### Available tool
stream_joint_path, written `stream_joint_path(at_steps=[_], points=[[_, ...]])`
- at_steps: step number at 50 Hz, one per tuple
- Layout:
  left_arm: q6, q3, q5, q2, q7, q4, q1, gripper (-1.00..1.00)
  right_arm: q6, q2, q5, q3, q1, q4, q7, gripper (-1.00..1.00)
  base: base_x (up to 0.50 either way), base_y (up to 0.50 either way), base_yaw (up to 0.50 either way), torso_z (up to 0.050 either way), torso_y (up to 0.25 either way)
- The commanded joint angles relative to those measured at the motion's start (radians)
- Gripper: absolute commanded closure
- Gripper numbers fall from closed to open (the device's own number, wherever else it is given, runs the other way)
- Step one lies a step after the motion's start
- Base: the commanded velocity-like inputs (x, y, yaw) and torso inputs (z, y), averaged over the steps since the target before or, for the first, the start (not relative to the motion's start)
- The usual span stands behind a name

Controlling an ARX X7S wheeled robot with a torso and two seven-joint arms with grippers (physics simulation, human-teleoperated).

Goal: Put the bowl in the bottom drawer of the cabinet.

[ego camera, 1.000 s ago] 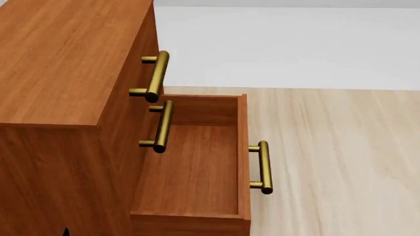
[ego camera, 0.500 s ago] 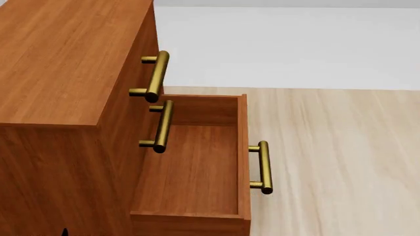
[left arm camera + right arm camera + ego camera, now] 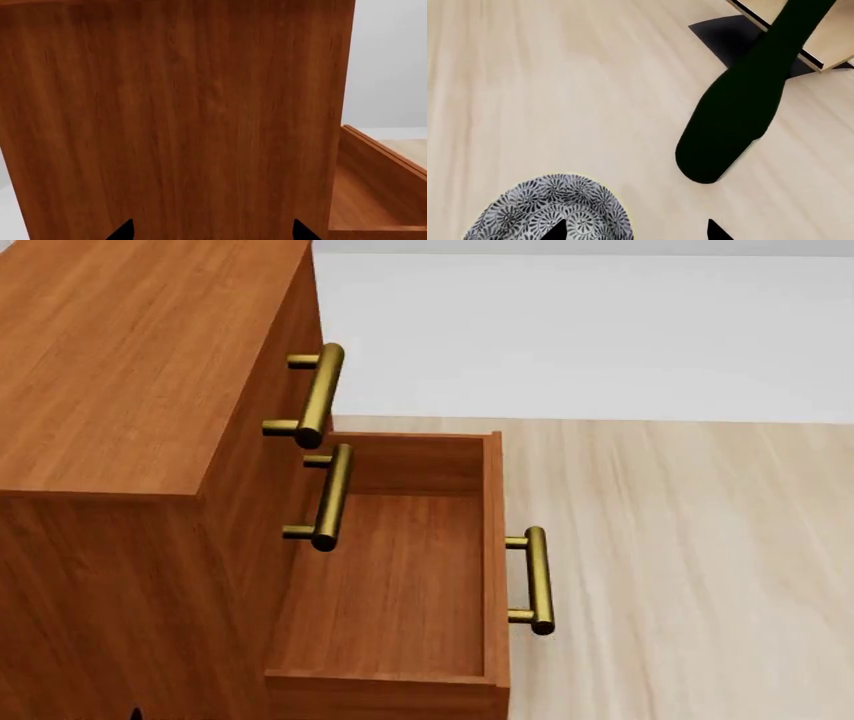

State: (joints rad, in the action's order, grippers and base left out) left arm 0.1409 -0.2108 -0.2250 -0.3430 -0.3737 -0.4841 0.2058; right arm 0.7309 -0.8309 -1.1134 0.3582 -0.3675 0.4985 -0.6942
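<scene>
The bowl, white with a blue-grey floral pattern, rests on the pale wooden floor in the right wrist view. My right gripper is open just above it, with one fingertip over the bowl and the other over bare floor. In the head view the cabinet stands at the left, its bottom drawer pulled out and holding nothing. My left gripper is open, close against the cabinet's side panel, with nothing between its fingers. Only a small tip of my left gripper shows in the head view.
A dark green wine bottle lies on the floor near the bowl, its neck toward a light plywood rack on a black base. The two upper drawers are shut, their brass handles sticking out above the open drawer.
Almost nothing differs: a small dark tip at the head view's bottom edge has sunk slightly lower. The cabinet and drawer have not moved.
</scene>
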Motion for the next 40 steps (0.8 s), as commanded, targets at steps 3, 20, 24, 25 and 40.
stream_joint_path(at_steps=[3, 20, 24, 25, 40], points=[[-0.003, -0.003, 0.000, -0.003, -0.005, 0.001, 0.002, -1.00, 0.003, 0.016, 0.038, -0.087, 0.070, -0.076, 0.023, -1.00, 0.00, 0.00, 0.00, 0.000, 0.000], [-0.006, -0.005, -0.006, -0.005, -0.008, 0.015, -0.004, -1.00, 0.136, 0.020, -0.178, -0.062, 0.150, -0.169, -0.076, -1.00, 0.00, 0.00, 0.00, 0.000, 0.000], [-0.008, -0.007, -0.005, -0.006, -0.010, 0.015, -0.002, -1.00, 0.150, 0.020, -0.200, -0.066, 0.160, -0.170, -0.085, -1.00, 0.00, 0.00, 0.00, 0.000, 0.000], [-0.008, -0.008, -0.004, -0.006, -0.011, 0.015, -0.002, -1.00, 0.148, 0.021, -0.200, -0.066, 0.161, -0.166, -0.086, -1.00, 0.00, 0.00, 0.00, 0.000, 0.000], [-0.009, -0.013, -0.006, -0.008, -0.014, 0.018, -0.004, -1.00, 0.147, 0.017, -0.179, -0.089, 0.190, -0.195, -0.080, -1.00, 0.00, 0.00, 0.00, 0.000, 0.000]])
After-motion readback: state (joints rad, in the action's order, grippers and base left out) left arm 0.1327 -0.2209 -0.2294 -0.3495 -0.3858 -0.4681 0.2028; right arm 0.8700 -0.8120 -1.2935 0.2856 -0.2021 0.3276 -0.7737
